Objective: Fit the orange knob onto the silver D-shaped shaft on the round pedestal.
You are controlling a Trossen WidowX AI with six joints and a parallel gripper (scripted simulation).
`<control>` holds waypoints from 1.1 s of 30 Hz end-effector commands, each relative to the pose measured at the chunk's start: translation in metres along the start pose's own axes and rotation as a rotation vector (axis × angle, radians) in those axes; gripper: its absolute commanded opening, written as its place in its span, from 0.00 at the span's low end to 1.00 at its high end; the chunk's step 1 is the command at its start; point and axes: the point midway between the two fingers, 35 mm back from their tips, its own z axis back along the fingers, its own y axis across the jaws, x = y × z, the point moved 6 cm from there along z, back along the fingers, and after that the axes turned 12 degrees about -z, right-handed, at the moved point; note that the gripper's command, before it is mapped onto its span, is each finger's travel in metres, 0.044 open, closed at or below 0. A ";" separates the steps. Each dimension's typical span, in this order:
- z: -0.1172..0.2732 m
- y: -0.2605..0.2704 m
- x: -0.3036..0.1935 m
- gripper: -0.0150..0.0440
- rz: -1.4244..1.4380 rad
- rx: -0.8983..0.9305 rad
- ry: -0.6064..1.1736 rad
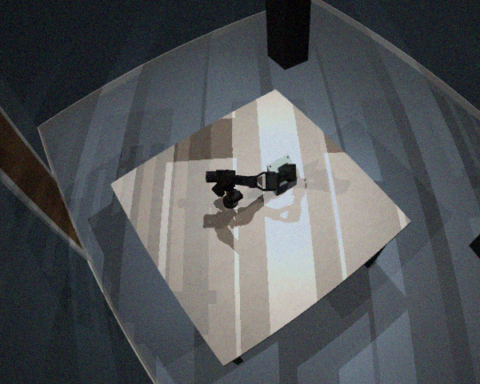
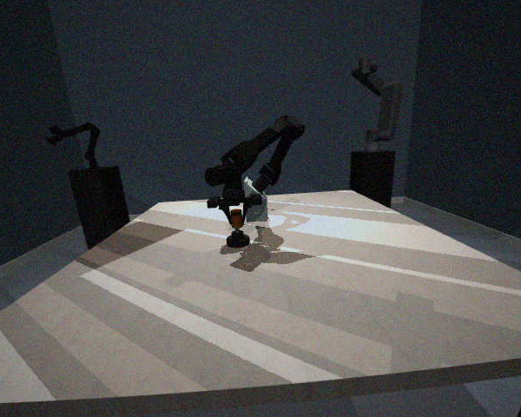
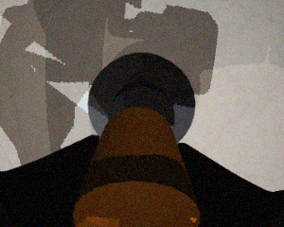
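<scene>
Knob point(image 2: 236, 218) point(image 3: 138, 137) gripped above the pedestal point(image 2: 237, 239) point(image 3: 143, 71).
It looked stiff, light, perhaps slippery; its sides suited a grasp, leaving the underside free. The gripper point(image 2: 236, 221) point(image 3: 137, 148), part open, was clamped on it. Shaft alignment couldn't be judged.

My arm point(image 1: 248, 181) point(image 2: 252, 150) is near-black and made of chunky, angular segments — one link opens into a small frame, seen from above. Beside my pale grey-green mounting plate point(image 1: 278, 164) point(image 2: 256, 210), dotted with small dark holes, my joints look blocky. My two fingers are plain black — broad, with sloping edges.
</scene>
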 end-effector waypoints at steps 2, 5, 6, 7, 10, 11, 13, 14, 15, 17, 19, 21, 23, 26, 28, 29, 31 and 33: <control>-0.001 -0.001 0.002 0.25 -0.107 -0.004 -0.001; -0.002 -0.001 0.004 0.25 -0.107 -0.004 -0.001; -0.002 -0.001 0.004 0.25 -0.107 -0.004 -0.001; -0.001 -0.002 0.004 0.25 -0.107 -0.004 -0.001; 0.000 -0.002 0.006 0.25 -0.107 -0.004 -0.001; 0.000 -0.001 0.007 0.25 -0.107 -0.004 -0.001; 0.000 -0.001 0.008 0.25 -0.107 -0.004 -0.001; 0.001 -0.001 0.007 0.25 -0.107 -0.004 -0.001; 0.000 -0.001 0.007 0.25 -0.107 -0.004 -0.001; 0.000 -0.001 0.007 0.25 -0.107 -0.004 -0.001; 0.000 0.000 0.007 0.25 -0.107 -0.004 -0.001; -0.001 0.000 0.007 0.25 -0.107 -0.003 -0.001; -0.001 0.000 0.007 0.25 -0.107 -0.003 -0.001; -0.001 0.000 0.006 0.25 -0.107 -0.003 -0.001; -0.002 0.000 0.005 0.25 -0.107 -0.003 -0.001; -0.002 0.000 0.005 0.25 -0.107 -0.003 -0.001; -0.002 0.000 0.004 0.25 -0.107 -0.003 -0.001; -0.002 -0.001 0.003 0.25 -0.107 -0.003 -0.001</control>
